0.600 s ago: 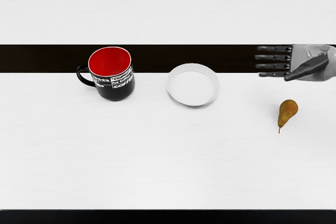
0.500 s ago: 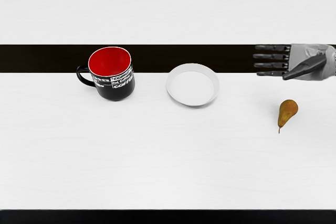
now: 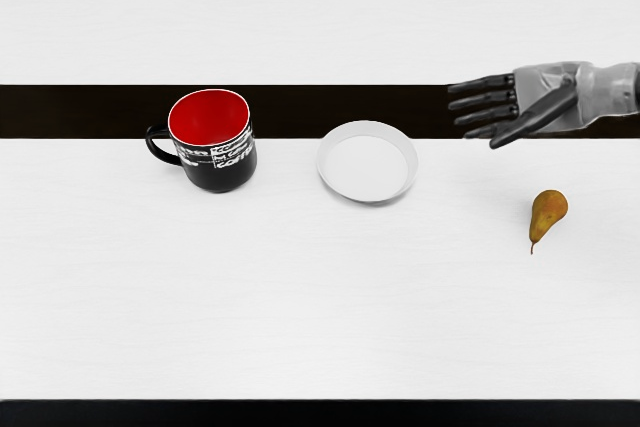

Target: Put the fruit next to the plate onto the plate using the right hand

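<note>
You see the white plate bare on the white table. Well to the plate's right and a little nearer the front edge lies the pear, on its side, its stem end pointing to the front. The right hand hangs right of the plate and slightly behind it, beyond the pear, with fingers stretched out toward the plate's side and holding nothing. Left of the plate stands a black mug, red inside, upright.
</note>
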Tool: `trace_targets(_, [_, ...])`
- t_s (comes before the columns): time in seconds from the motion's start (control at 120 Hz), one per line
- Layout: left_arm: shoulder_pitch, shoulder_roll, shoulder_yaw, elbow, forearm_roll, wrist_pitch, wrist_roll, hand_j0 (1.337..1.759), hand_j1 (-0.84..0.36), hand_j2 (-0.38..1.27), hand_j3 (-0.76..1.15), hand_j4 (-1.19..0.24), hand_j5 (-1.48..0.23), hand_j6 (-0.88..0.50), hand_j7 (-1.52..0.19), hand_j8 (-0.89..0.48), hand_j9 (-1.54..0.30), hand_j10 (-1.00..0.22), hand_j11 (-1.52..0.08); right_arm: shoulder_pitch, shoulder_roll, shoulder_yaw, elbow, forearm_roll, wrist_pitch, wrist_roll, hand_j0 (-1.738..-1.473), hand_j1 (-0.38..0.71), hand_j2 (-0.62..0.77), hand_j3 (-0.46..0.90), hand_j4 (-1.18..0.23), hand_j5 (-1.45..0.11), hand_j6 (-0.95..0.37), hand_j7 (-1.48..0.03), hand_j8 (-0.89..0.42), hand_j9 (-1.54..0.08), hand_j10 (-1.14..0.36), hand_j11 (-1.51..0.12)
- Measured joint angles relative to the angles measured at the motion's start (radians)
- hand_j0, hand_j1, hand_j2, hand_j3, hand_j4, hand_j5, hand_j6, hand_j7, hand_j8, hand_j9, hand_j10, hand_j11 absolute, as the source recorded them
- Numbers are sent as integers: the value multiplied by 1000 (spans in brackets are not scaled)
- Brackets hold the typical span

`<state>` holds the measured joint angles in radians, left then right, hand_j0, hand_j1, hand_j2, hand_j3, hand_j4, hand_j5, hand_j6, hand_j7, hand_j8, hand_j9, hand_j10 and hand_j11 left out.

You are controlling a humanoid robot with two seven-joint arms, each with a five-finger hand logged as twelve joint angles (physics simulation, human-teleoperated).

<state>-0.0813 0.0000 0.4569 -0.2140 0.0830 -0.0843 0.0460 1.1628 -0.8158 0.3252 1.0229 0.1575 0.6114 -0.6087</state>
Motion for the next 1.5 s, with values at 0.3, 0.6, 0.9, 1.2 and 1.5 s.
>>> trace_targets(0.3, [-3, 0, 0, 0, 0, 0, 0, 1658, 349, 0, 0, 0, 0, 0, 0, 0, 0, 0, 0, 23, 18, 39, 338, -550, -197, -2, -1658, -15, -55, 0, -278, -362, -278, -362, -278, -362, -278, -362])
trace_targets(0.6, [-9, 0, 0, 2, 0, 0, 0, 1658, 349, 0, 0, 0, 0, 0, 0, 0, 0, 0, 0, 46, 58, -52, 444, -986, -331, -2, -1658, -65, -46, 0, -241, -310, -242, -310, -241, -310, -240, -310])
trace_targets(0.9, [-6, 0, -1, 0, 0, 0, 0, 1658, 349, 0, 0, 0, 0, 0, 0, 0, 0, 0, 0, 77, 2, -191, 532, -1183, -402, -2, -1658, -172, -28, 0, -153, -194, -155, -193, -153, -194, -152, -193])
trace_targets(1.2, [-3, 0, -1, -2, 0, 0, 0, 1658, 349, 0, 0, 0, 0, 0, 0, 0, 0, 0, 0, 68, -74, -325, 644, -1238, -532, -2, -1658, -197, -23, 0, -135, -168, -137, -167, -135, -168, -134, -168])
trace_targets(1.5, [3, 0, -1, -13, 0, 0, 0, 1658, 349, 0, 0, 0, 0, 0, 0, 0, 0, 0, 0, 69, -43, -420, 610, -1274, -631, -2, -1658, -279, -9, 0, -66, -79, -69, -78, -67, -79, -65, -78])
